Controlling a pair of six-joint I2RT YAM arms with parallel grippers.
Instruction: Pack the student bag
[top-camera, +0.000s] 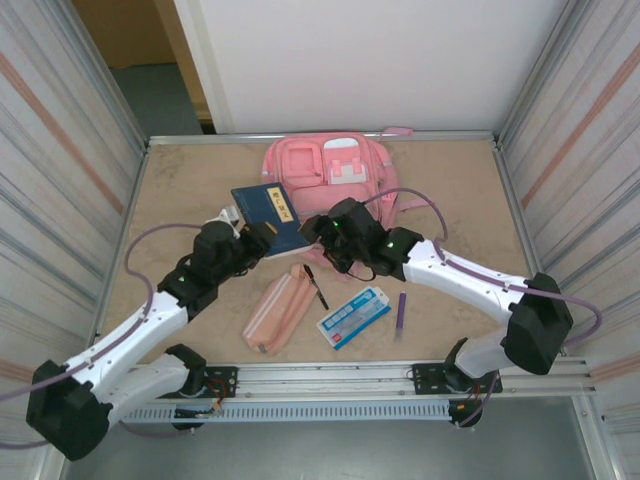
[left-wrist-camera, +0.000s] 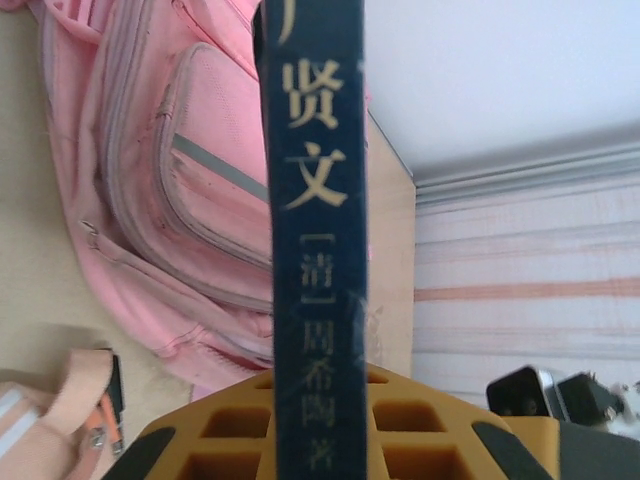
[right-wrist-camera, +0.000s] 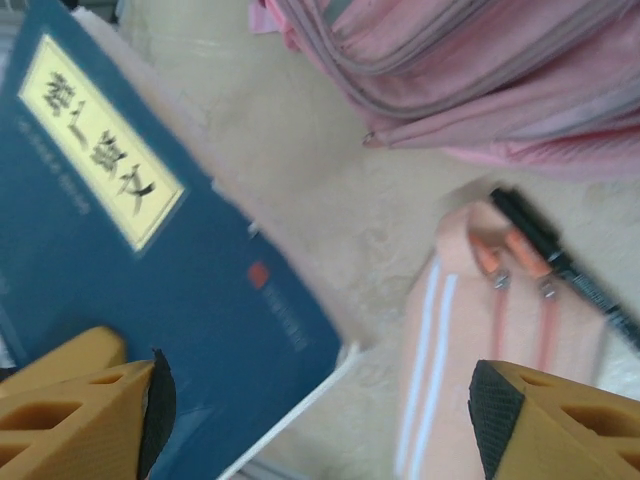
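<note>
The student bag (top-camera: 330, 168), a big pink backpack, lies flat at the back of the table; its front pockets show in the left wrist view (left-wrist-camera: 170, 200) and its edge in the right wrist view (right-wrist-camera: 480, 70). A dark blue book (top-camera: 268, 215) is tilted up just in front of it. My left gripper (top-camera: 255, 240) is shut on the book, whose spine (left-wrist-camera: 318, 250) stands upright between the jaws (left-wrist-camera: 322, 430). My right gripper (top-camera: 318, 232) is open beside the book's right edge, with the book's cover (right-wrist-camera: 150, 280) by its left finger and nothing between its fingers (right-wrist-camera: 320, 405).
A salmon pencil case (top-camera: 278, 308) (right-wrist-camera: 480, 330) lies in front of the book, with a black pen (top-camera: 316, 285) (right-wrist-camera: 560, 270) beside it. A blue and white packet (top-camera: 353, 316) and a purple pen (top-camera: 401, 310) lie near the front rail. Striped curtains close in both sides.
</note>
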